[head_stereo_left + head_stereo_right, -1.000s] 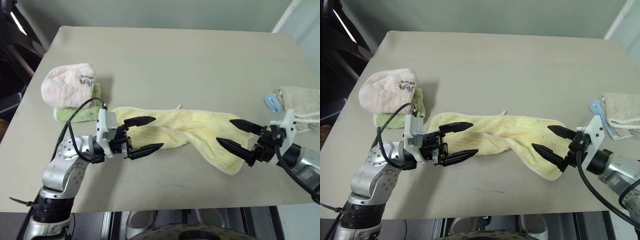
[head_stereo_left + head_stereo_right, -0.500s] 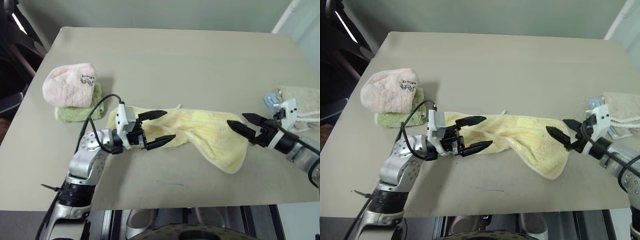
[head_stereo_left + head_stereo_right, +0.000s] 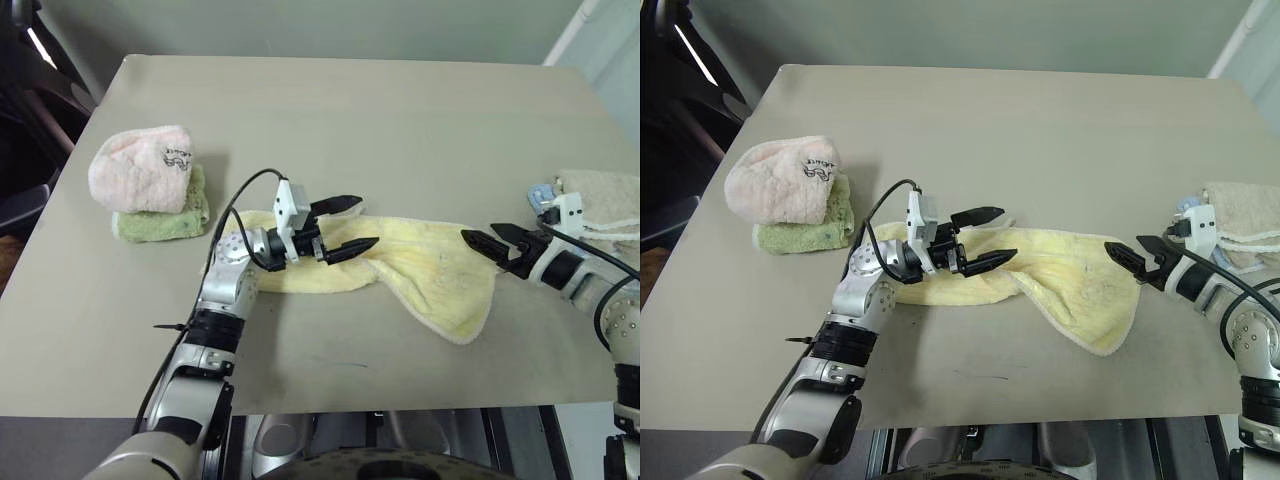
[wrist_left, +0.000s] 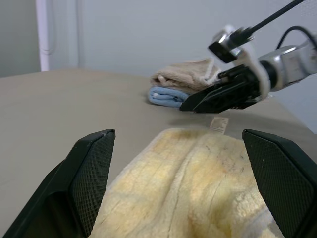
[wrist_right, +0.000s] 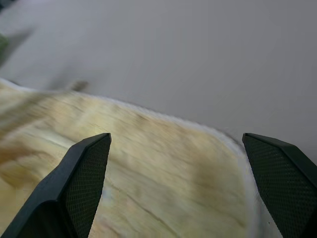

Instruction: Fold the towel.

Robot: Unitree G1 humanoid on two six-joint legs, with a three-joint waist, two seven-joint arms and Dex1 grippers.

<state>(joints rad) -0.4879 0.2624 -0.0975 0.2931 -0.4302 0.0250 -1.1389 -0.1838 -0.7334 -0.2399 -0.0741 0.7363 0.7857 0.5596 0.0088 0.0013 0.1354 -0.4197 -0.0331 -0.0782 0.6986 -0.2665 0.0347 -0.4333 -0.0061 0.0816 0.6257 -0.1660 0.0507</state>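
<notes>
On table [image 3: 400, 120] | towel [image 3: 430, 270] rumpled, far half bare | left fingers [image 3: 345, 225], right fingers [image 3: 490, 245] spread, empty

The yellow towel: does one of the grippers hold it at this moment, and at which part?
Nothing is held. The left gripper is open above the towel, and the right gripper is open at its end.

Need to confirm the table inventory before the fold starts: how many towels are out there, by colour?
Yellow towel: 1
Pink towel: 1
Green towel: 1
Beige towel: 1
Blue towel: 1
Total: 5
</notes>
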